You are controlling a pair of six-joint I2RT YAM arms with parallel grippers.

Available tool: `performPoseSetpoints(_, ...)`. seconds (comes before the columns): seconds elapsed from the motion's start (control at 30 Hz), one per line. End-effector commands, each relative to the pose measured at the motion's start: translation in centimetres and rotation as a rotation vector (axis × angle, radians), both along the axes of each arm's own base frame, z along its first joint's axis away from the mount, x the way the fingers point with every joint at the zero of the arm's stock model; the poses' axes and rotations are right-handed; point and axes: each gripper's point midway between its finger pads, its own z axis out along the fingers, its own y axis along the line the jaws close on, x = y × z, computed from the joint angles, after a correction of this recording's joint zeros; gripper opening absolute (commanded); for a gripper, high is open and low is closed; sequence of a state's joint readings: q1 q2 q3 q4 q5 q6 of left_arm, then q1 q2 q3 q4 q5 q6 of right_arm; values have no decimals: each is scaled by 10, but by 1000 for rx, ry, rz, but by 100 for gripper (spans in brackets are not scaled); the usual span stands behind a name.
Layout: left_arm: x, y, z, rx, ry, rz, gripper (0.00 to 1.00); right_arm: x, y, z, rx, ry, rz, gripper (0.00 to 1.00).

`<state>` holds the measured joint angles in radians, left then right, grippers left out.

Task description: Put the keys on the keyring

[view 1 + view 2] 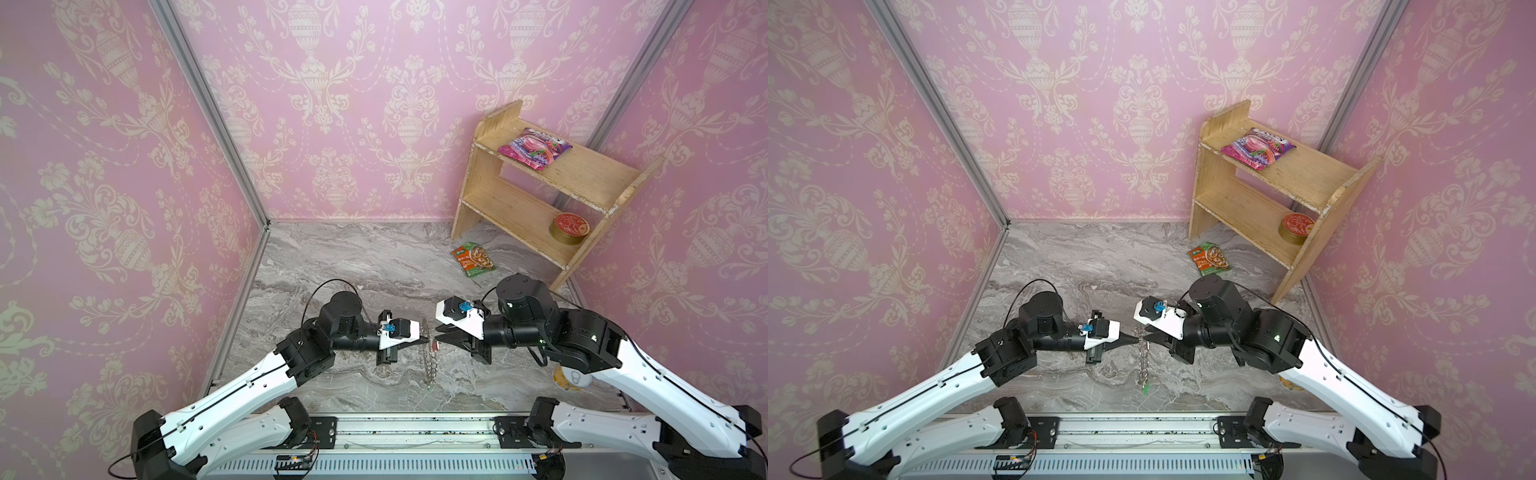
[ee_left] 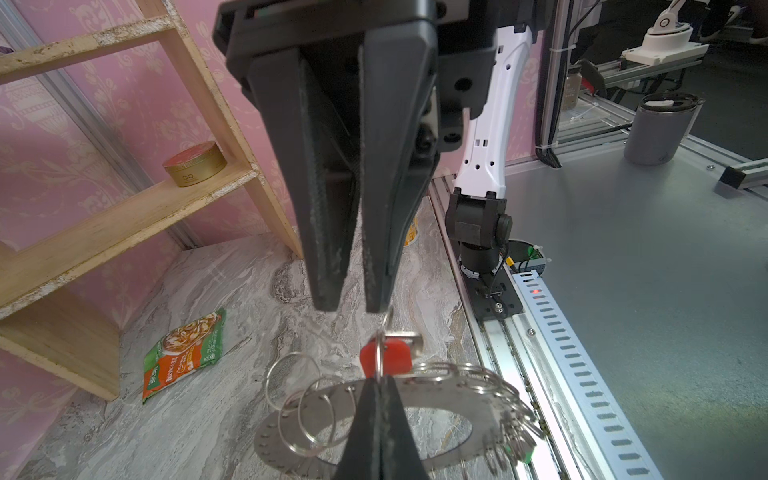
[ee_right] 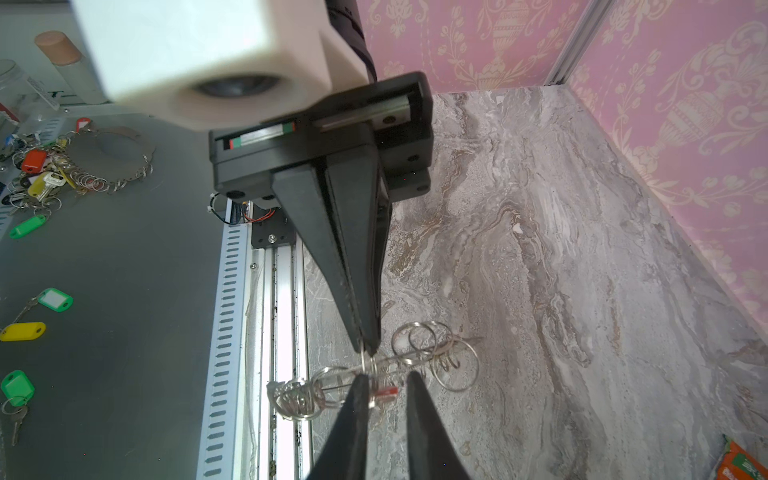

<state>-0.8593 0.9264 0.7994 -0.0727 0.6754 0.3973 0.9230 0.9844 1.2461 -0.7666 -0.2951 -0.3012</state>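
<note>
Closest to the lens, the left end effector [image 2: 376,384] is clenched on the looped rim of the keyring [image 2: 440,399], which hangs edge-on over the marble counter [image 1: 374,270] near six o'clock. From three o'clock the right end effector [image 1: 437,337] meets it tip to tip, released, fingers [image 3: 428,436] slightly parted, the red-tagged key [image 2: 392,353] between them. A green-tagged key [image 1: 1145,390] dangles at the keyring's six o'clock end.

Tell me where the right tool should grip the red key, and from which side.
I'd grip the red key by its plastic tag, across the two flat faces: it hangs edge-on between the open fingers of the right tool. Come from the side opposite the left tool, which is shut on the keyring beside the tag and blocks that side.
</note>
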Motion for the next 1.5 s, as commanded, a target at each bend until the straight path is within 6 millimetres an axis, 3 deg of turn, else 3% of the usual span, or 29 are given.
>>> performPoseSetpoints(0.0, -5, 2, 6, -27, 13, -22, 0, 0, -7, 8, 20, -18, -25, 26)
performPoseSetpoints(0.2, -3, 2, 8, -31, 16, -16, 0, -7, -14, -2, -13, 9, -13, 30)
performPoseSetpoints(0.77, 0, 4, 11, -40, 6, 3, 0, -10, -9, -25, 8, 82, -29, 27)
performPoseSetpoints(1.47, -1, 5, 11, -43, 6, 5, 0, -7, -4, -21, 35, 67, -26, 19)
